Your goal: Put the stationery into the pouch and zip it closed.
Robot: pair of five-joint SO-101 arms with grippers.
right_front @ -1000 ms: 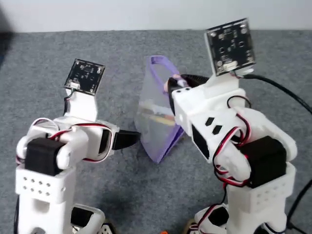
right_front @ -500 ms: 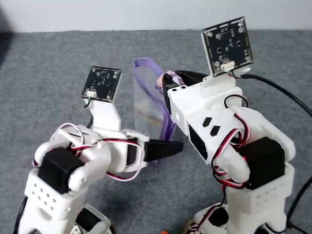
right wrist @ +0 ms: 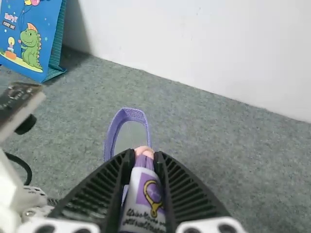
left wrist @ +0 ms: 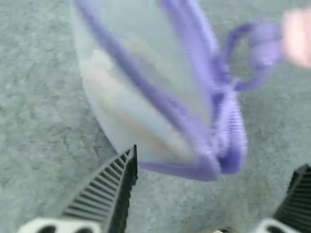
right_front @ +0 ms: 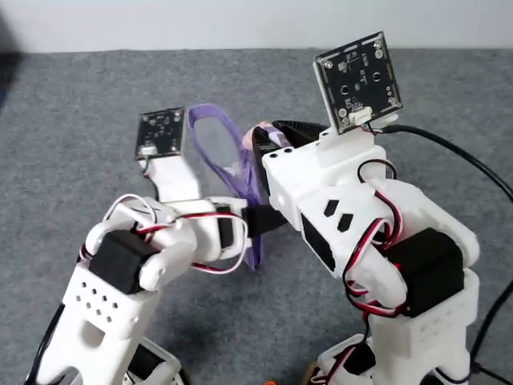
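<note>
The pouch (right_front: 215, 152) is clear plastic with purple trim and hangs above the grey carpet between the two arms, with some pale items faintly visible inside. In the left wrist view its lower purple corner (left wrist: 214, 167) sits between the spread fingers of my left gripper (left wrist: 209, 194), which is open. In the high view, the left gripper (right_front: 260, 220) is at the pouch's near edge. My right gripper (right wrist: 142, 156) is shut on the pouch's purple zip pull with a pink tip (right wrist: 144, 184). It holds the zip pull beside the pouch's purple rim (right wrist: 127, 116), also seen from the high view (right_front: 268, 136).
A blue gift bag (right wrist: 30, 39) printed with a dinosaur leans against the white wall at the back. Grey carpet (right_front: 72, 120) covers the table all around. A black cable (right_front: 473, 156) runs off the right arm. The two arm bases stand well apart at the front.
The left arm has swung toward the pouch until its gripper reached the near edge. The pouch has shifted and tilted to the left. The right gripper with the zip pull has moved slightly left.
</note>
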